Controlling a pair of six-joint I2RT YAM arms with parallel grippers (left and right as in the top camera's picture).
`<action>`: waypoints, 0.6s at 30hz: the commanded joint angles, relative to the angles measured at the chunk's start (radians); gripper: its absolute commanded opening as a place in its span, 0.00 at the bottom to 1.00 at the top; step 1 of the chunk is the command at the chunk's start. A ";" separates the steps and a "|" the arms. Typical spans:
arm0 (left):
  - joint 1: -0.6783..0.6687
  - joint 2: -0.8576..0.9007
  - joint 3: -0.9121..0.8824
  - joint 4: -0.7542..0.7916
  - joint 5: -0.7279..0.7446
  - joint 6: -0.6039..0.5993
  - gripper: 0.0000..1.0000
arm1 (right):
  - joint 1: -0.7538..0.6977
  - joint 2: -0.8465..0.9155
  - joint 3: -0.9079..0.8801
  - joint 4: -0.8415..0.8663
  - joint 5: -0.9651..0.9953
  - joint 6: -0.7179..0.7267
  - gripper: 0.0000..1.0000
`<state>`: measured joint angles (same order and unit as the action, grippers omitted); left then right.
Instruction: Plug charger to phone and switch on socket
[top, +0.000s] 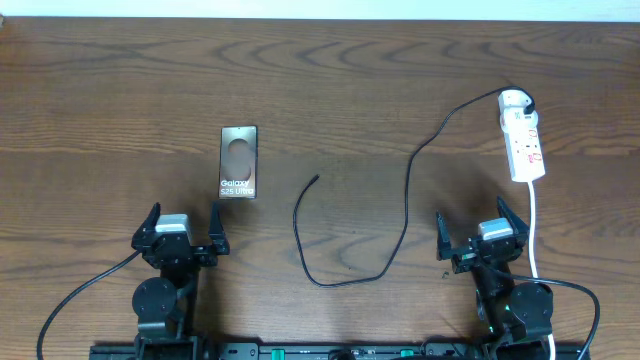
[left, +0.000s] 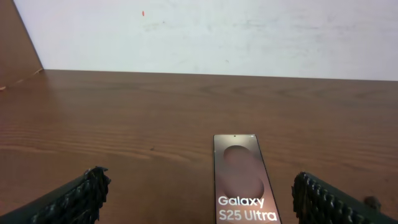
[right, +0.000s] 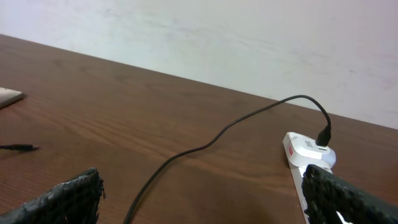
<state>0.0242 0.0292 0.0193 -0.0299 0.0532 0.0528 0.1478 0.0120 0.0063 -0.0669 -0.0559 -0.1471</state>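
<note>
The phone lies face up on the wooden table, printed "Galaxy S25 Ultra"; it also shows in the left wrist view. The black charger cable runs from its plug in the far end of the white socket strip down in a loop to a free connector tip. The cable, strip and tip show in the right wrist view. My left gripper is open and empty just near of the phone. My right gripper is open and empty near of the strip.
The strip's thick white cord runs toward the near edge past my right arm. A pale wall stands behind the table's far edge.
</note>
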 joint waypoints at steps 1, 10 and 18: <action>-0.003 0.003 -0.015 -0.039 -0.013 0.007 0.96 | -0.003 -0.005 -0.001 -0.005 0.004 -0.008 0.99; -0.003 0.003 -0.015 -0.039 -0.013 0.006 0.96 | -0.003 -0.005 -0.001 -0.004 0.004 -0.007 0.99; -0.003 0.003 -0.015 -0.039 -0.013 0.006 0.96 | -0.003 -0.005 -0.001 0.002 0.005 -0.008 0.99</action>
<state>0.0242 0.0292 0.0193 -0.0299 0.0532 0.0528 0.1478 0.0120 0.0063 -0.0669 -0.0559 -0.1474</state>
